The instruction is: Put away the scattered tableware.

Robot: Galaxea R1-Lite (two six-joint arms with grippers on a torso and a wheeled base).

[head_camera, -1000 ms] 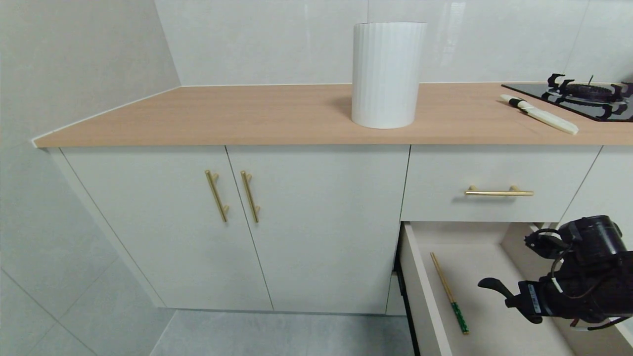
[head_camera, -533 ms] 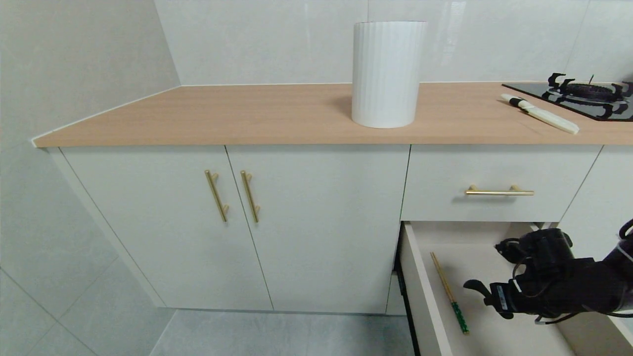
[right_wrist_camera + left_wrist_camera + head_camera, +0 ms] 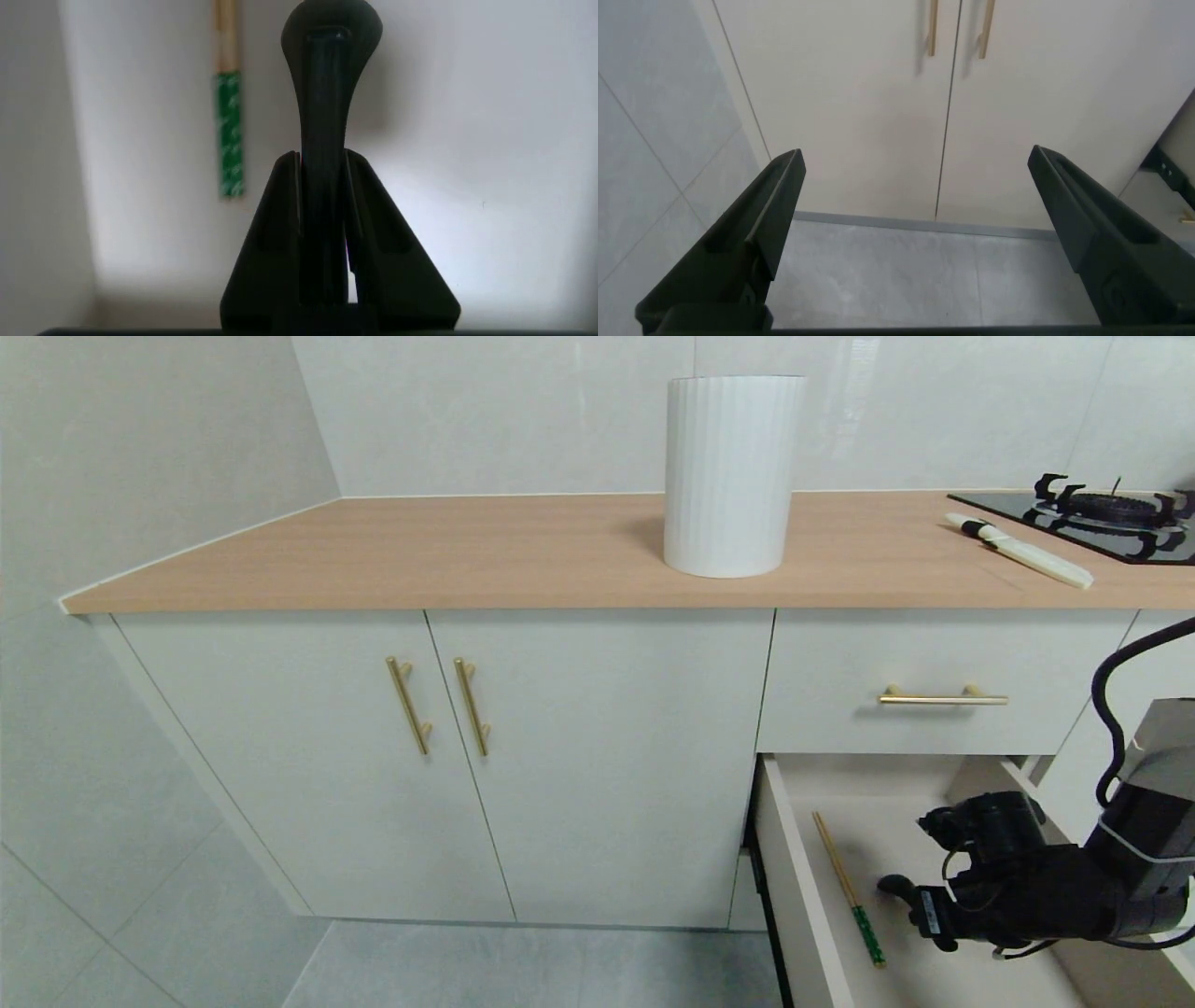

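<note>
Right now you are on the drop-off step: your right gripper (image 3: 924, 907) hangs low inside the open drawer (image 3: 792, 859). Its fingers are pinched narrow on the handle of a black utensil (image 3: 329, 56), whose rounded end points toward nine o'clock in the head view. Chopsticks (image 3: 848, 889) lie on the drawer floor just beside that end, at nine o'clock of it and apart from it. Your next move, I judge, calls for lowering the last bit and spreading the fingers so the utensil lies flat beside the chopsticks. Then you lift clear without catching the drawer wall. After that, a knife (image 3: 1018, 551) waits on the table (image 3: 467, 551), at about one o'clock of the drawer, beside the stove (image 3: 1111, 518). Your left gripper (image 3: 915, 177) has its fingers spread wide, holding nothing, facing the cabinet doors (image 3: 952, 93). Hard to make out: whether the utensil is a spoon or something else, and whether it touches the drawer floor. The drawer's near end is cut off at six o'clock, and the arm hides its right side
</note>
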